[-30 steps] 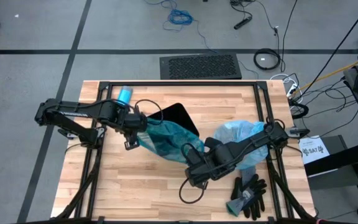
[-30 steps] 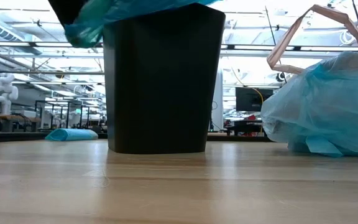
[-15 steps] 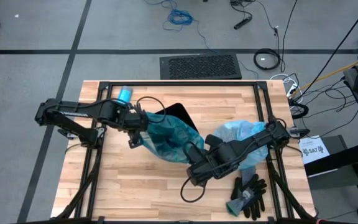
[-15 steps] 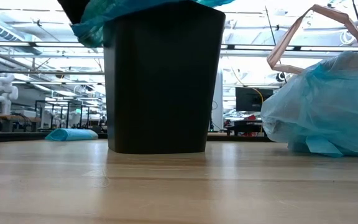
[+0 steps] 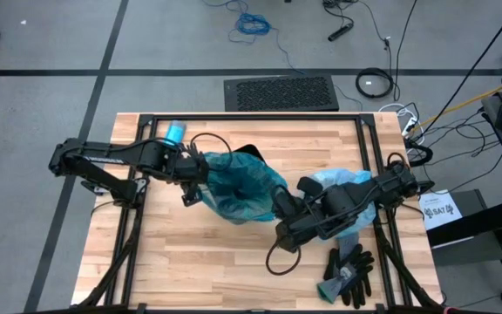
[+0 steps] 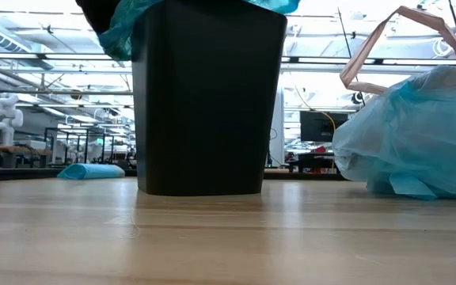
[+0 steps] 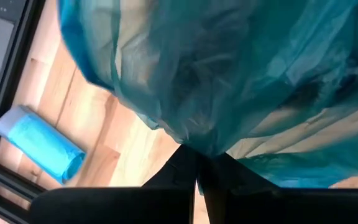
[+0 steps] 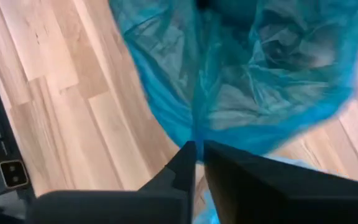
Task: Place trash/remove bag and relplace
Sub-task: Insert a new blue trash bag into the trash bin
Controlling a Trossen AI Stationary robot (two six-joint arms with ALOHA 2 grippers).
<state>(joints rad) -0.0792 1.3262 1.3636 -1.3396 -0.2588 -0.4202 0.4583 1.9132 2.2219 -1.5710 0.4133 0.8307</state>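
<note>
**Teal liner stretched over the bin by 2 grippers**

Teal-green liner [image 5: 238,183] is spread across the top of the black bin [image 6: 208,99], which stands upright near the middle of the wooden table [image 5: 181,262]. From the high view the plastic hides nearly all of the bin's mouth; only a dark sliver of rim shows at the far edge. In the low view the liner's edge drapes over the bin's top on both sides.

The left gripper [image 5: 192,179] is at the liner's left edge, its 2 fingers pinched together on a fold of the teal plastic; the left wrist view shows the sheet gathered right at the fingertips [image 7: 188,163]. The right gripper [image 5: 279,202] is at the liner's right edge, and the right wrist view shows its fingers [image 8: 188,163] nearly closed, with the plastic bunched to a crease between them.

The pale sky-blue bag [image 5: 342,187] lies full and crinkled on the table to the right of the bin, partly under the right arm. A light-blue roll [image 5: 174,133] lies at the table's far left, and black-and-grey gloves [image 5: 349,272] lie near the front right corner.
</note>
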